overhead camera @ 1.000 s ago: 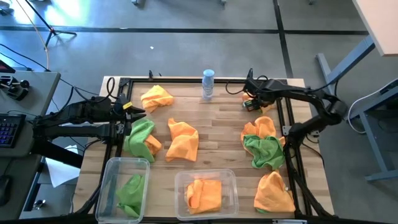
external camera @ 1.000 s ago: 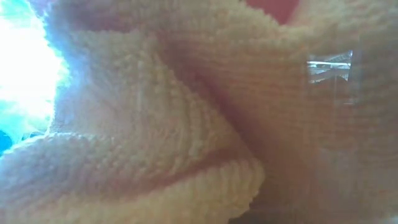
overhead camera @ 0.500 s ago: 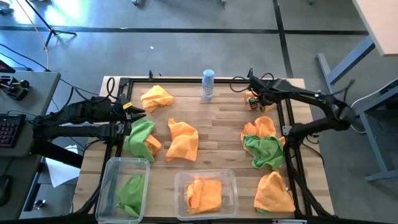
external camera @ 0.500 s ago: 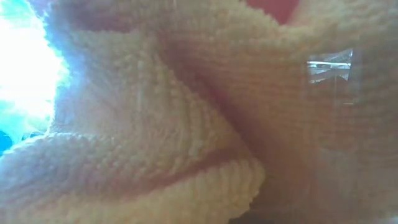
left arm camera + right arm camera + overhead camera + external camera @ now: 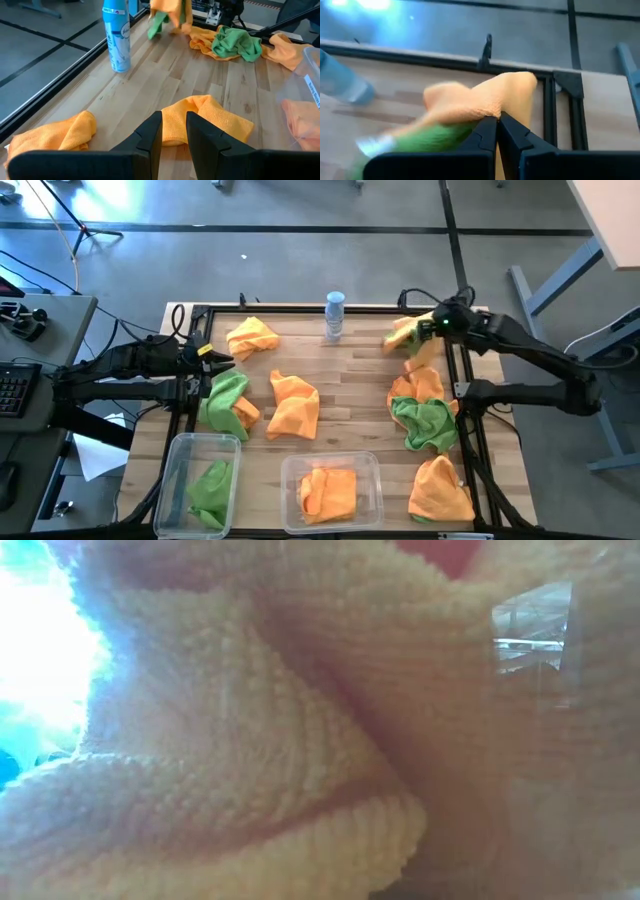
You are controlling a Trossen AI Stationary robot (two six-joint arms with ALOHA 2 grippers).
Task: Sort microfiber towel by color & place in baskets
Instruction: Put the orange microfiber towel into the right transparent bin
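My right gripper (image 5: 428, 330) is shut on an orange towel (image 5: 405, 337) over the table's far right corner. A green cloth (image 5: 420, 140) hangs with it, and both show in the left wrist view (image 5: 167, 15). My left gripper (image 5: 222, 360) waits at the left edge, narrowly open and empty, above a green and orange lump (image 5: 228, 402). The narrower basket (image 5: 178, 470) holds a green towel (image 5: 212, 488). The wider basket (image 5: 372, 480) holds an orange towel (image 5: 328, 490). Loose orange towels (image 5: 252, 337) (image 5: 293, 405) (image 5: 440, 490) lie on the wood. My right gripper pinches a bunched fold of the orange towel (image 5: 496, 102) between its two fingers. The towel hangs below the fingers with the green cloth (image 5: 157, 25) at its lower end, lifted off the table. One layer or several, I cannot tell.
A spray bottle (image 5: 334, 315) stands at the far edge's middle. An orange and green pile (image 5: 425, 415) lies at the right, under my right arm. An orange towel (image 5: 250, 740) right at the lens fills the low view. A black frame (image 5: 300, 308) rims the table.
My right gripper has risen from the table's far right corner with the orange towel and the green cloth. They have come up off the wood and now hang below it. The arm has also swung a little toward the right edge.
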